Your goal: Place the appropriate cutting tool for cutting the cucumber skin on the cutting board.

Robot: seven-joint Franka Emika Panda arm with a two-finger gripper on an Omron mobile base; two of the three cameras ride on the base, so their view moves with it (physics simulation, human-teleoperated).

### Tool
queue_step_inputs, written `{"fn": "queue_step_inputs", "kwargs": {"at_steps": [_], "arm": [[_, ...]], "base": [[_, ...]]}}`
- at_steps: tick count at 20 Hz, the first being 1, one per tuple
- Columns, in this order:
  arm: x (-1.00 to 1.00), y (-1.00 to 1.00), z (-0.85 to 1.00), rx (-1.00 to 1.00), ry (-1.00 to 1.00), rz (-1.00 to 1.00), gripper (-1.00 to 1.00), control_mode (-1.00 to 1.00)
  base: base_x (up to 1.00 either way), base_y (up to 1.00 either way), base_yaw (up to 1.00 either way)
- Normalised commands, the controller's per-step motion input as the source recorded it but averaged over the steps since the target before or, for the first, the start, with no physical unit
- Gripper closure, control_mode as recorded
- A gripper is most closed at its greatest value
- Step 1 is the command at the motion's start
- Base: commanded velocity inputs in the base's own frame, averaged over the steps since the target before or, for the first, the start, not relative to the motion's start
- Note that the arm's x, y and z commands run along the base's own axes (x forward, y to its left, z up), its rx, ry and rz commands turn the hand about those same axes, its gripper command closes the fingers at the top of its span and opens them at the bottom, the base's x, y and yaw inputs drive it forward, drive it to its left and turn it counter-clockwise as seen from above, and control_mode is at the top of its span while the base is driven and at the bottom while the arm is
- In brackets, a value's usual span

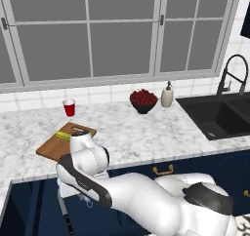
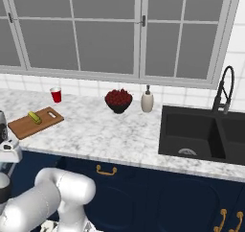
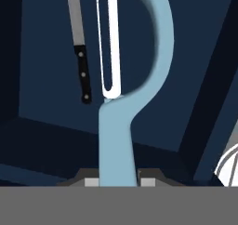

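Note:
The peeler [image 3: 116, 140], light-blue handled with a pale slotted head, rises up the middle of the hand view. My gripper [image 3: 118, 181] is shut on the lower end of its handle, and only the tips of the fingers show beside it. Behind the peeler lies the black-handled knife [image 3: 82, 75] inside a dark blue drawer. The brown cutting board [image 1: 49, 149] [image 2: 24, 125] lies on the marble counter at the left. The yellow-green cucumber [image 1: 62, 135] [image 2: 34, 117] rests on it. My arm bends down at the counter's front edge, below the board.
A red cup [image 1: 69, 107] stands behind the board. Farther right are a dark bowl of red fruit [image 1: 143, 100], a soap dispenser [image 1: 167, 94] and the black sink [image 1: 219, 115] with its faucet [image 1: 233, 74]. The patterned floor shows past the drawer's edge.

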Motion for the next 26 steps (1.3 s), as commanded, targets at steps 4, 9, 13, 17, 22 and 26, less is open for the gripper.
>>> {"fn": "queue_step_inputs", "kwargs": {"at_steps": [4, 9, 13, 17, 22, 26], "arm": [[0.3, -0.25, 0.58, -0.01, -0.01, 0.0, 1.0, -1.0], [0.54, -0.21, 0.25, -0.01, -0.02, 0.03, 1.0, -1.0], [0.44, -0.06, 0.24, 0.0, -0.05, 0.08, 1.0, -1.0], [0.51, 0.0, 0.3, -0.02, -0.02, 0.12, 1.0, -1.0], [0.83, 0.0, 0.0, 0.0, 0.01, 0.13, 1.0, -1.0], [0.78, 0.06, -0.14, 0.0, 0.01, 0.13, 1.0, -1.0]], "base": [[0.0, 0.0, 0.0], [0.0, 0.0, 0.0], [0.0, 0.0, 0.0], [0.0, 0.0, 0.0], [0.0, 0.0, 0.0], [0.0, 0.0, 0.0]]}}
